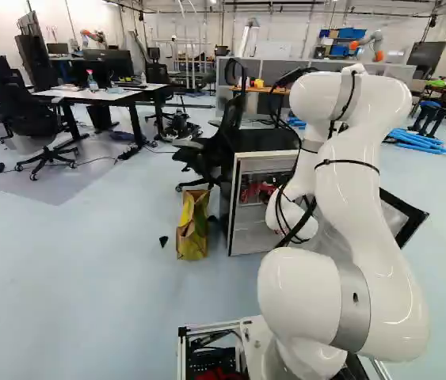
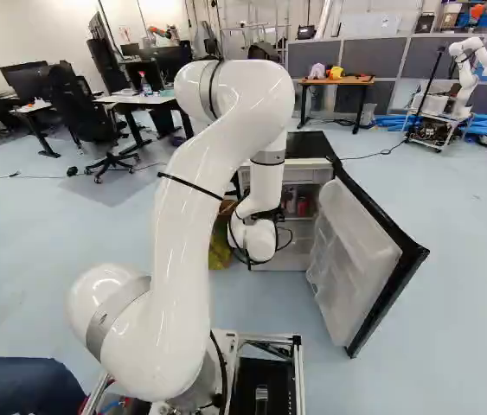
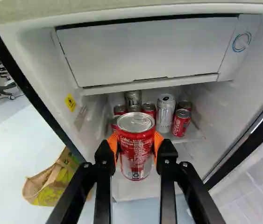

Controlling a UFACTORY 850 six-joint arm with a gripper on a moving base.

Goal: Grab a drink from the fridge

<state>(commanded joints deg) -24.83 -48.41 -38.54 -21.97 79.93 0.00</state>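
Note:
In the wrist view my gripper [image 3: 136,142] is shut on a small red can [image 3: 135,158], its orange pads pressing from both sides. The can is upright, in front of the open fridge [image 3: 150,51]. Farther in, on the fridge shelf, stand several red cans, one a red can [image 3: 181,122], and a tall silver can [image 3: 165,113]. In the right base view the fridge [image 2: 299,251] stands beyond the arm, its door [image 2: 360,251] swung wide to the right. Both base views have my gripper at least partly hidden behind the arm's wrist.
A paper bag [image 1: 192,226] stands on the floor left of the fridge, beside an office chair [image 1: 211,150]. Desks [image 1: 100,93] are farther back at the left. Another robot [image 2: 470,73] stands at the back right. Inside the fridge, a white compartment [image 3: 145,49] hangs above the shelf.

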